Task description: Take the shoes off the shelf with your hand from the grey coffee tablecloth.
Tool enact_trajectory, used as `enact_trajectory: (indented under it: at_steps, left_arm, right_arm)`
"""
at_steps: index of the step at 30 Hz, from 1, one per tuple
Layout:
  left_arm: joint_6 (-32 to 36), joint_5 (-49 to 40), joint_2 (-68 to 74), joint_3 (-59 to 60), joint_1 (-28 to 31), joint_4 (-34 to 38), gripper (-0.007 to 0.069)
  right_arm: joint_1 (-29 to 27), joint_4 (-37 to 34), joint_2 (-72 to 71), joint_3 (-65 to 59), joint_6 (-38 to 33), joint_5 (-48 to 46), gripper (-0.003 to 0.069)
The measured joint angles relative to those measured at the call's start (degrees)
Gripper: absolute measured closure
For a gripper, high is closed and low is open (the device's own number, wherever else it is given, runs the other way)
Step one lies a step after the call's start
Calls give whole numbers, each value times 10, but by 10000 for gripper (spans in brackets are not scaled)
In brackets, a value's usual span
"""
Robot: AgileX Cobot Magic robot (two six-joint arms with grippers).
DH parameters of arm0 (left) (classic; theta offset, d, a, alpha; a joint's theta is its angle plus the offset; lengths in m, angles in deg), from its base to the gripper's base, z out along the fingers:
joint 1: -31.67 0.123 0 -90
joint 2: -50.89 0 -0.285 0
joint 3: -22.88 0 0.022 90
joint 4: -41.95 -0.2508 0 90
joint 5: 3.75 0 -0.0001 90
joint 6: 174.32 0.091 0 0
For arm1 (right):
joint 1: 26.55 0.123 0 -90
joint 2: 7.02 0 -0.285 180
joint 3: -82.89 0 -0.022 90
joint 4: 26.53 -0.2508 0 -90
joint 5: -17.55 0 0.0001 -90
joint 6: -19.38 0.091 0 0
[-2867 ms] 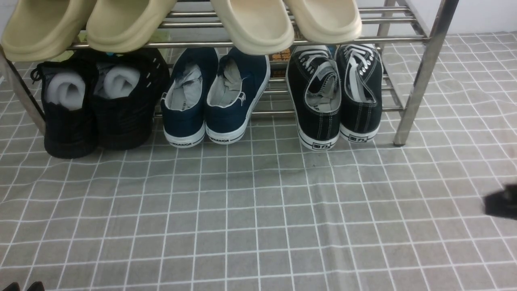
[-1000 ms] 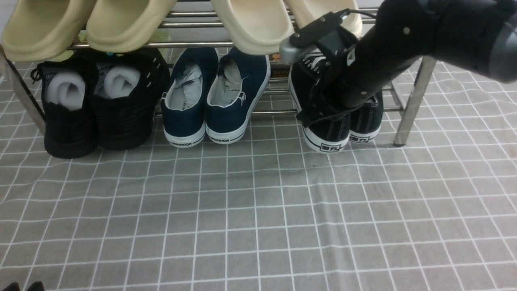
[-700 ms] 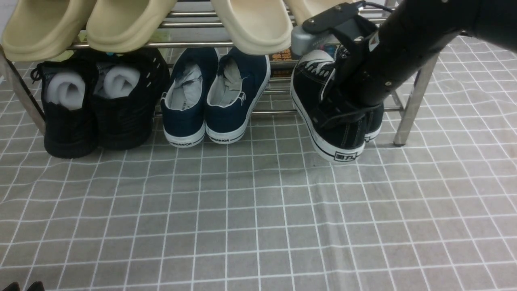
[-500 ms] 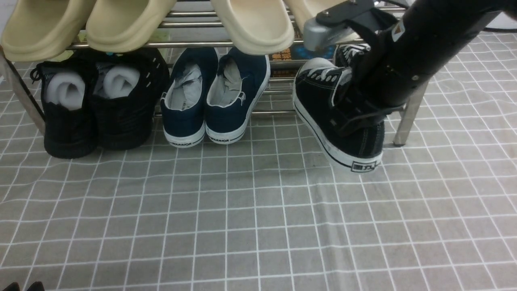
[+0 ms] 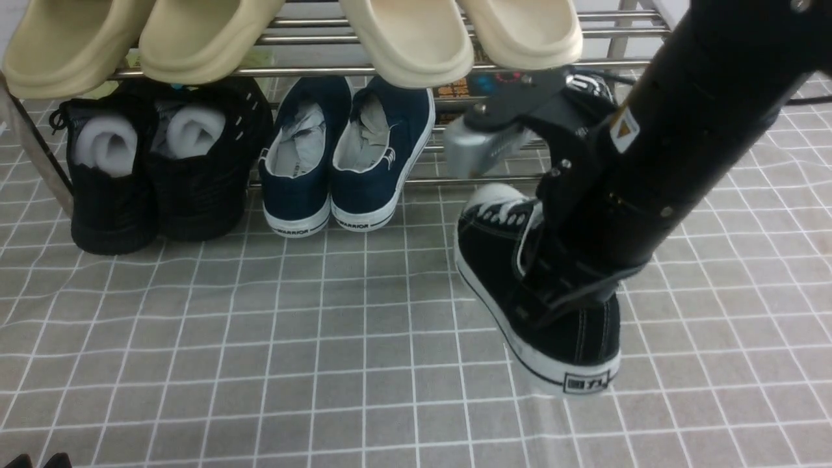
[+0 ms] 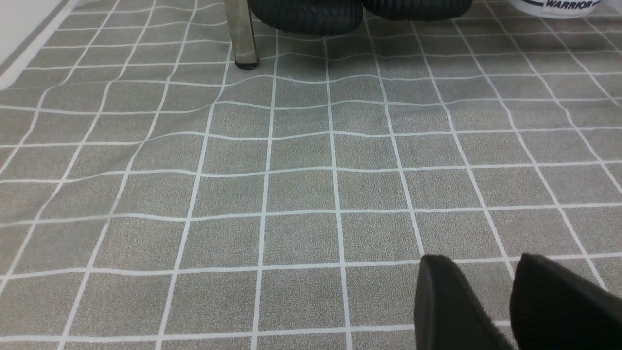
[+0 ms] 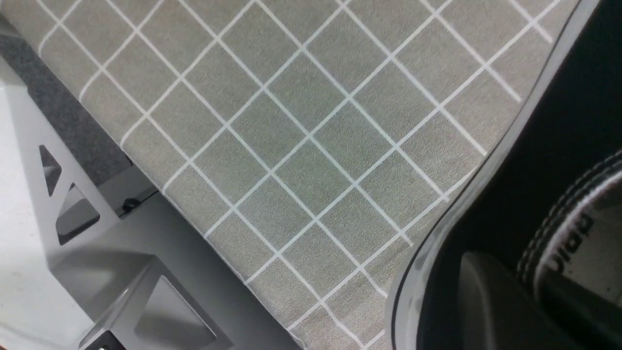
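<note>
My right jaws (image 7: pixel 508 270) are clenched on the side wall of one black sneaker (image 5: pixel 494 250), on the near side of the shelf (image 5: pixel 448 182); its mate (image 5: pixel 590 86) is at the shelf, mostly hidden. My left jaws (image 6: pixel 483 256) are open and empty.

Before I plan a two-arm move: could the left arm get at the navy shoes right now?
Probably yes: the navy shoes face open tablecloth, though the rack bar and clogs may block coming from above.
</note>
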Motion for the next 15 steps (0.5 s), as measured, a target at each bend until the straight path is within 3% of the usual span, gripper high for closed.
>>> enact_trajectory:
  at_steps: [15]
  left_arm:
    - [0, 0, 0, 0, 0, 0, 384]
  right_arm:
    - [0, 29, 33, -68, 21, 175, 639]
